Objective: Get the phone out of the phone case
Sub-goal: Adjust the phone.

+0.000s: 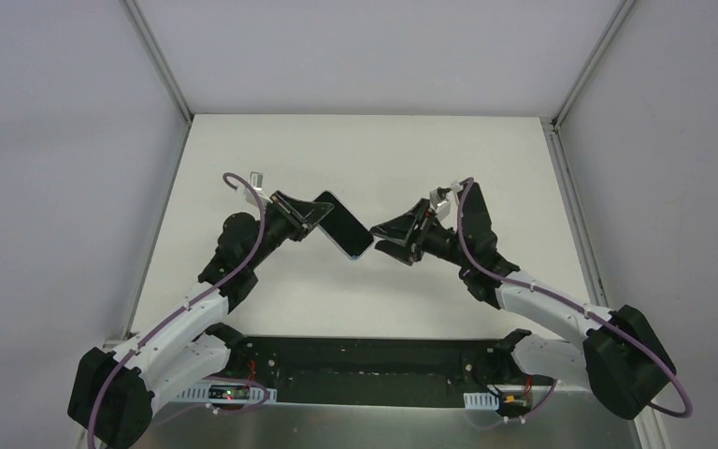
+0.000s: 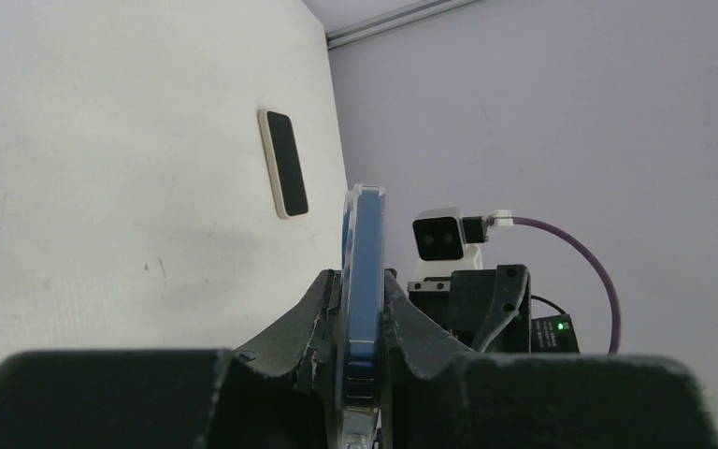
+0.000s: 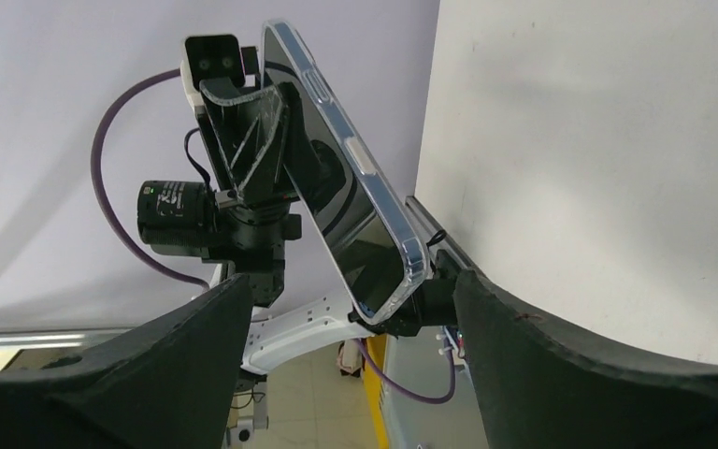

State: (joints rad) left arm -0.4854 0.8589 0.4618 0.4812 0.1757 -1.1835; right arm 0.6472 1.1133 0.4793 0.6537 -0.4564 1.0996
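The phone, still snug in its clear phone case, is held up off the counter, clamped in the left gripper. The right gripper is seen just beside the phone's free end, fingers spread wide, nothing gripped.

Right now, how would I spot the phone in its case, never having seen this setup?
Look to the middle of the white table. There the left gripper pinches one end of a flat slab, the phone in its case, whose free end points toward the open right gripper. Unlike those matte black grippers, it is glossy, with a clear rim and a blue edge.
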